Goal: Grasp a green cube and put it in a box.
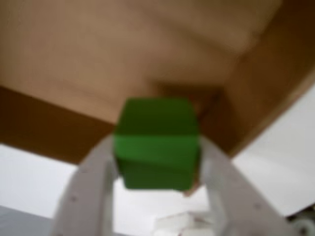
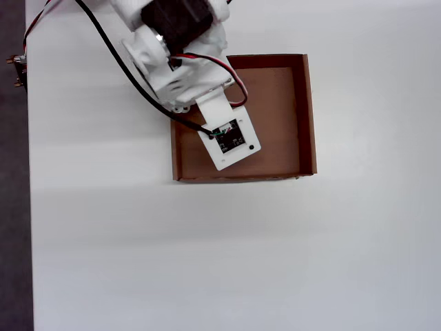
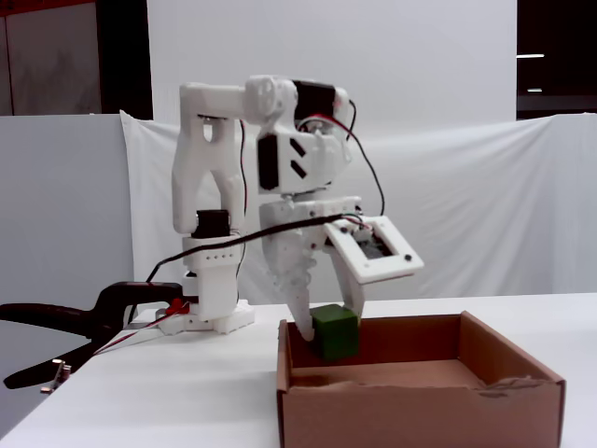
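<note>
The white two-finger gripper [image 3: 329, 327] is closed on the small bright green cube [image 3: 335, 332], one white finger pressing each side of it — the wrist view shows the same hold, with the cube [image 1: 157, 143] pinched between the two fingers [image 1: 93, 187] and filling the middle of the picture, though that view is blurred. In the fixed view the cube hangs clear of the floor of the shallow brown cardboard box [image 3: 420, 406], at about the height of its rim and inside its left end. The overhead view shows the white arm [image 2: 176, 48] reaching in from the upper left over the box [image 2: 306, 110], its wrist camera board above the left half of the brown floor; the cube is hidden beneath it there. The box sits on a plain white table [image 2: 241, 262] — a black clamp handle [image 3: 84, 317] lies at the table's left edge in the fixed view.
</note>
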